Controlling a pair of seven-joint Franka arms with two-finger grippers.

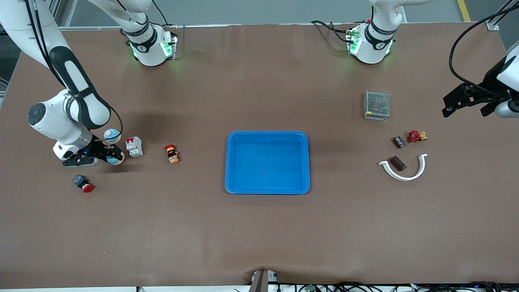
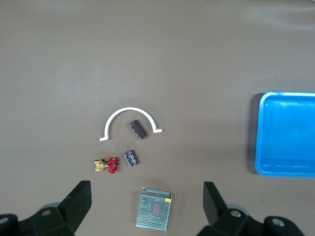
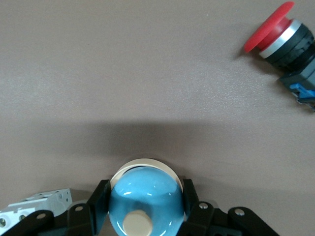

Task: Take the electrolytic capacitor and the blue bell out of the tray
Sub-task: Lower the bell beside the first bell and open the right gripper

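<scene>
right claw (image 1: 110,151) low at counter's (image 1: 259,227) right-arm end, clamped on blue bell (image 3: 145,199) | left claw (image 1: 466,106) raised over left-arm edge, fingers apart

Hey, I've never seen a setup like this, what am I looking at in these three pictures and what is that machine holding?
These are two white robot arms bolted to a brown table, each ending in a two-finger gripper. The large picture looks down from a high camera facing them; the other two come from cameras on the arms' wrists.

The right gripper, toward its own end of the table, is shut on a blue dome-shaped bell with a cream button. Nearby lie a white circuit breaker, a red mushroom push button and a small orange and red switch.

The left gripper hangs open above its end of the table, waiting. Below it lie a metal mesh power supply box, a red-handled brass valve, a white curved plastic clamp and two small dark capacitors. An empty blue plastic tray sits in the middle.
</scene>
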